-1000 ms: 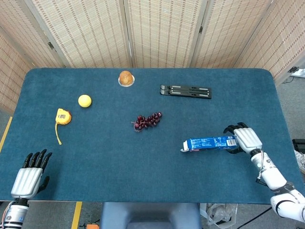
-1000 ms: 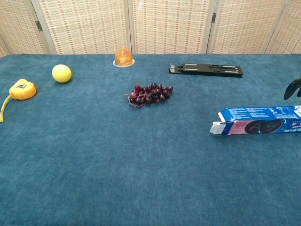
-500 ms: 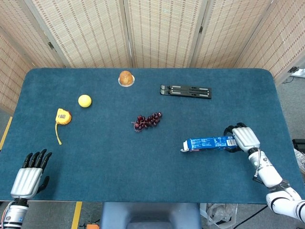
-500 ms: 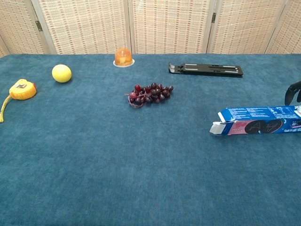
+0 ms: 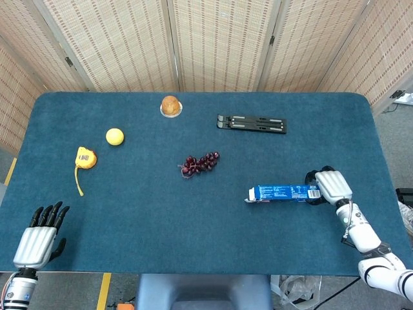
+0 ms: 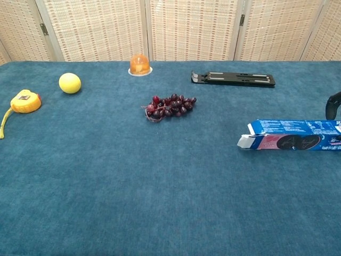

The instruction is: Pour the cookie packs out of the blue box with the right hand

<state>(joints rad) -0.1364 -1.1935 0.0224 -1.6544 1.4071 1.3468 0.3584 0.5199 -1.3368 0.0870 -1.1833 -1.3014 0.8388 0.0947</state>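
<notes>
The blue box (image 5: pixel 282 192) lies on its side at the right of the table, its open flap end pointing left. My right hand (image 5: pixel 329 185) wraps around the box's right end and holds it. In the chest view the blue box (image 6: pixel 290 135) shows its flap at the lower left, and only one dark finger of my right hand (image 6: pixel 333 106) shows at the frame's edge. No cookie packs are visible outside the box. My left hand (image 5: pixel 40 235) hovers over the table's front left corner, fingers spread, holding nothing.
A bunch of dark grapes (image 5: pixel 199 163) lies mid-table, left of the box. A black stand (image 5: pixel 251 123) lies at the back. An orange pastry (image 5: pixel 170 105), a yellow ball (image 5: pixel 115 136) and a yellow tape measure (image 5: pixel 84 159) sit to the left.
The right hand has closed a little tighter on the box's end, and the box has turned slightly about its long axis. The left hand has not moved.
</notes>
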